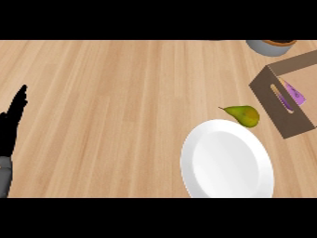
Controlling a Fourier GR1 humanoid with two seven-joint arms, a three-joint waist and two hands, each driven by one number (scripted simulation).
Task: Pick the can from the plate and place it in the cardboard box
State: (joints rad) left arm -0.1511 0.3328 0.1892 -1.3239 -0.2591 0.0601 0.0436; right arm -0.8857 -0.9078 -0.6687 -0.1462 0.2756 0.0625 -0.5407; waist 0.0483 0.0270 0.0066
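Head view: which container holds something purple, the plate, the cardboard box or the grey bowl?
The cardboard box, at the right: a purple object lies inside. The white plate is bare; the grey bowl shows no purple.

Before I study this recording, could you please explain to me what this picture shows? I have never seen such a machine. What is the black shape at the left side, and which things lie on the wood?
The picture is taken from the robot's head, looking steeply down at a wooden counter. The black shape at the left edge is the robot's left hand on a grey forearm. Its fingers are straight and point up; it rests and holds nothing. The right hand is not in the picture.

A white plate lies on the counter with nothing on it. A pear lies beside its upper rim. To the right stands an open cardboard box with a purple thing inside; this may be the can, but I cannot tell. At the top edge a grey bowl is partly visible.
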